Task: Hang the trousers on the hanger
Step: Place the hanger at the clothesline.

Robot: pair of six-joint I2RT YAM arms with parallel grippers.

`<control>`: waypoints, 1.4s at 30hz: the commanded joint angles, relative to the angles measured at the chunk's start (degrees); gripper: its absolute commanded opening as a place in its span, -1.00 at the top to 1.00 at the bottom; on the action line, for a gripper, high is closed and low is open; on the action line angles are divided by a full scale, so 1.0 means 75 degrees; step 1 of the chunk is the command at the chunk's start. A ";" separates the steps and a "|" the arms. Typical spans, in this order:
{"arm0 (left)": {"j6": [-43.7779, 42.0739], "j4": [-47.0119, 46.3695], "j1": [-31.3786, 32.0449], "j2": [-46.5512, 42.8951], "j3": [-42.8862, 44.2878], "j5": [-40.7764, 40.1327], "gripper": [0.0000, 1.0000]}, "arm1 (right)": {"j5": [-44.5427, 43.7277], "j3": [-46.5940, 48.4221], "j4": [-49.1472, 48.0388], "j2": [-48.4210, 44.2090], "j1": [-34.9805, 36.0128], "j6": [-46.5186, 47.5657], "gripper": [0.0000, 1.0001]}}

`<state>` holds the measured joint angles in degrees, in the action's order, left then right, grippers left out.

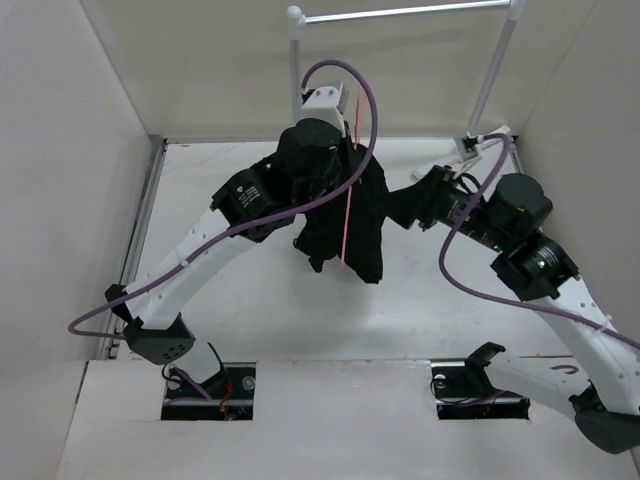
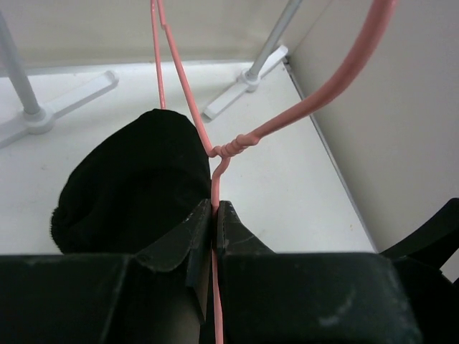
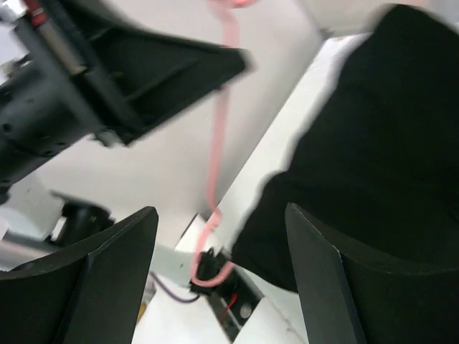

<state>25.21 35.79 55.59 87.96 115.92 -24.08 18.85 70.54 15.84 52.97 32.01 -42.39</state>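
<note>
The black trousers [image 1: 345,220] hang in a bunched heap over the thin pink hanger [image 1: 346,215], held above the middle of the table. In the left wrist view my left gripper [image 2: 214,209] is shut on the hanger's wire [image 2: 308,107] just below its twisted neck, with the trousers [image 2: 129,179] to the left. My right gripper [image 1: 412,202] sits at the trousers' right edge. In the right wrist view its jaws [image 3: 222,276] stand wide apart with nothing between them; the trousers [image 3: 380,143] fill the right side by the right finger [image 3: 337,287], and the hanger [image 3: 219,129] runs down the middle.
A grey metal rack [image 1: 400,12] with white joints stands at the back; its feet [image 2: 244,82] rest on the table near the right wall. White walls close in the table on the left, right and rear. The left arm [image 3: 72,86] crosses the right wrist view.
</note>
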 commanded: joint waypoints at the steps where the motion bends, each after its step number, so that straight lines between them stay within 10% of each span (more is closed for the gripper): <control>1: -0.0186 -0.0167 0.0128 0.0095 0.0458 0.0245 1.00 | 0.0100 0.0344 -0.0564 0.0553 0.0541 0.0226 -0.53; 8: -0.0162 -0.0307 0.0339 0.0189 0.0412 0.0292 1.00 | 0.0123 0.0040 -0.1056 0.1280 0.1045 0.0168 -0.32; 21: -0.0069 -0.0717 0.0199 -0.0068 -0.0244 0.0140 0.94 | -0.0498 -0.0793 -0.1479 0.0871 0.1433 -0.0371 0.77; 31: 0.0399 -0.1748 -0.0444 -0.0840 -0.0889 0.0280 -0.06 | 0.0170 0.0308 -0.1455 0.1304 0.0637 -0.0652 0.84; 42: 0.1020 -0.1972 -0.2003 -0.2470 -0.2692 0.0573 -0.13 | 0.0990 0.2591 -0.1198 0.3481 -0.1319 -0.0489 0.86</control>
<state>30.52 22.24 42.22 71.16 99.46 -21.15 24.29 82.63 12.10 76.03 25.71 -48.23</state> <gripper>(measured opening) 0.567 0.111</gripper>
